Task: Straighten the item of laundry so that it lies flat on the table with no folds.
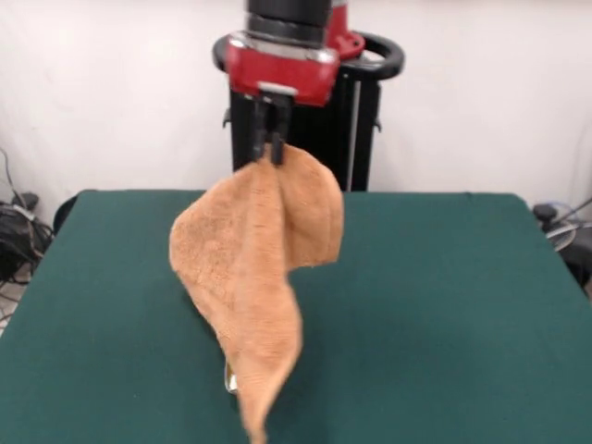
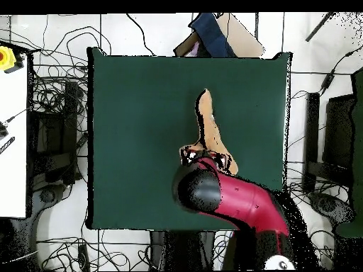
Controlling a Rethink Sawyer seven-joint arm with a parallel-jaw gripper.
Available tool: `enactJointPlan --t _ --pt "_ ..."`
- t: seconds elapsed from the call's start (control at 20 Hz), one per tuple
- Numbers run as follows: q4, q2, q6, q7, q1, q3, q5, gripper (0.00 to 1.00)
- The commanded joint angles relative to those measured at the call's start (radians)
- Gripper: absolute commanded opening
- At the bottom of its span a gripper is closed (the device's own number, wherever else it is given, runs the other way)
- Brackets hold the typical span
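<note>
Towel (image 1: 254,268), orange-tan terry, hangs in the air from the pincer (image 1: 271,148), which is clamped on a bunched upper edge of the cloth. In the front view the cloth drapes downward in a long, narrowing shape: broad near the top, with one lobe curling out to the picture's right, then tapering to a point at the bottom edge of the picture. A vertical fold runs down from the grip point. A small pale tag shows at the lower left edge of the hanging cloth. Whether the lowest tip touches the tabletop (image 1: 444,305) cannot be told from this view.

Overhead view: the towel (image 2: 207,124) appears as a narrow strip running from the arm (image 2: 237,202) head toward the far side of the green tabletop (image 2: 135,127), roughly mid-width and somewhat toward the picture's right. The red and black arm covers the grip point here, so the pincer itself is hidden in this view.
</note>
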Motion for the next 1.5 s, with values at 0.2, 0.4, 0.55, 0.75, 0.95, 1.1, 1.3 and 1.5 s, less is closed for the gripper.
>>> enactJointPlan --t 0.2,0.4,0.55,0.75,0.95,1.1,1.3,1.5 --pt "0.184 0.046 -0.006 0.188 0.054 0.111 0.049 0.00" --pt "0.194 0.059 -0.010 0.231 0.090 0.099 0.079 0.00" --pt "0.216 0.058 -0.005 0.285 0.145 0.071 0.117 0.00" --pt "0.245 0.063 0.021 0.335 0.206 0.066 0.188 0.00" --pt "0.293 0.076 0.007 0.343 0.210 0.117 0.275 0.00" --pt "0.312 0.060 0.027 0.370 0.256 0.115 0.336 0.00" --pt "0.347 0.074 -0.039 0.424 0.305 0.128 0.423 0.00" --pt "0.379 0.070 -0.131 0.418 0.287 0.168 0.466 1.00"
